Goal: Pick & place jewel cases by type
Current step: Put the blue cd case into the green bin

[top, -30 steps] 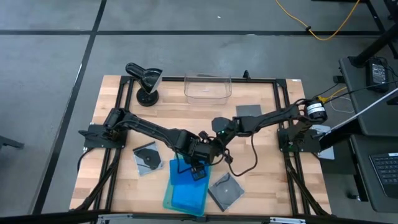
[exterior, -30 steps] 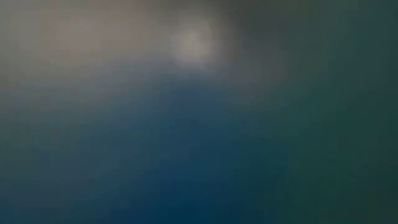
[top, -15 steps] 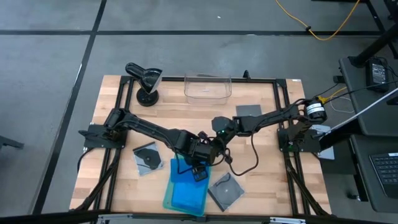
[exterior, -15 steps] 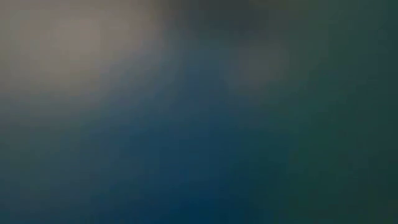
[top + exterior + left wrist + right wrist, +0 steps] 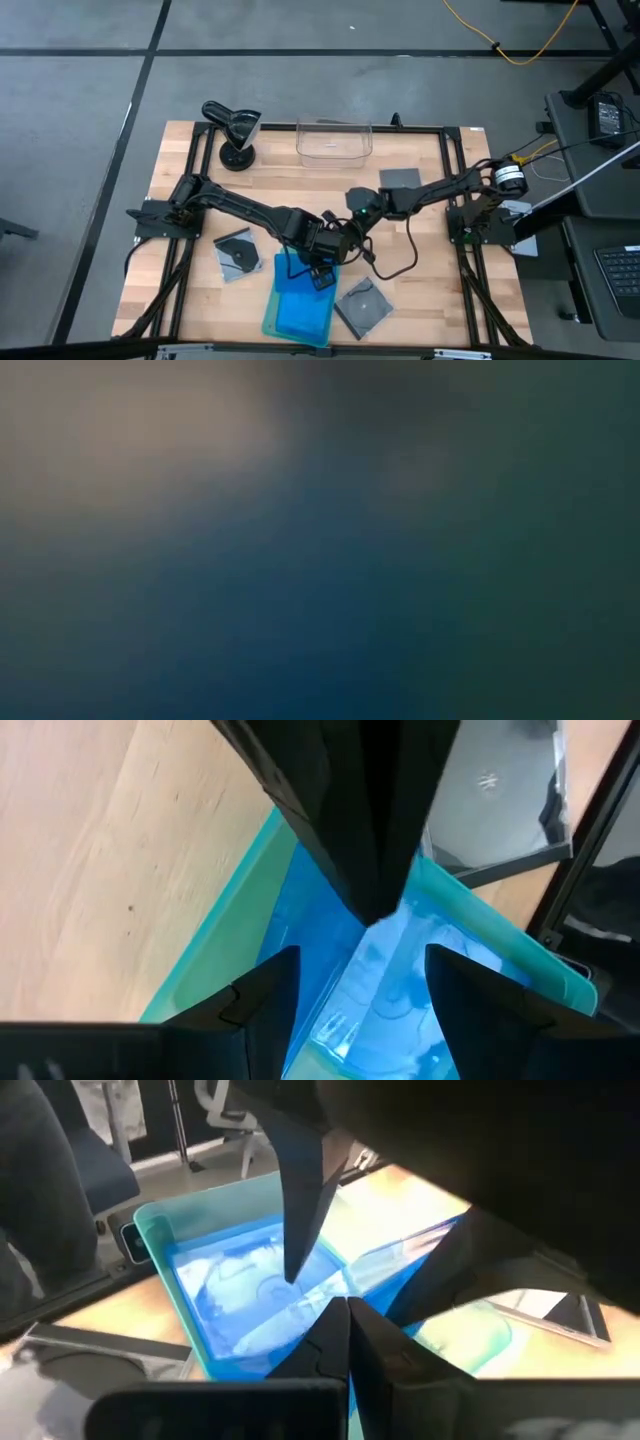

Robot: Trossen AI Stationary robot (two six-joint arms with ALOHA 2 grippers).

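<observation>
A pale green tray point(image 5: 270, 312) lies near the table's front edge and holds the bright blue jewel cases point(image 5: 305, 310). My left gripper point(image 5: 318, 272) points steeply down over the tray's far end. It is open, one finger on either side of a strip of the top blue case point(image 5: 385, 1005); whether its fingers touch the case, I cannot tell. My right gripper point(image 5: 336, 250) is shut and slants down from the far right, its tip point(image 5: 375, 915) between the left fingers. Three dark grey cases lie flat on the wood: front left point(image 5: 237, 253), front right point(image 5: 362, 305) and far right point(image 5: 400, 178). My right gripper has its shut fingertips point(image 5: 347, 1308) well above the top blue case point(image 5: 255, 1295), near the tray's far end. The fingers slant down from the table's far right. The case lies in the tray.
A clear rectangular bin point(image 5: 334, 140) stands at the far edge, with a black lamp-like stand point(image 5: 232, 130) to its left. A cable point(image 5: 395, 262) loops under the right arm. Bare wood shows at the far left and the near right.
</observation>
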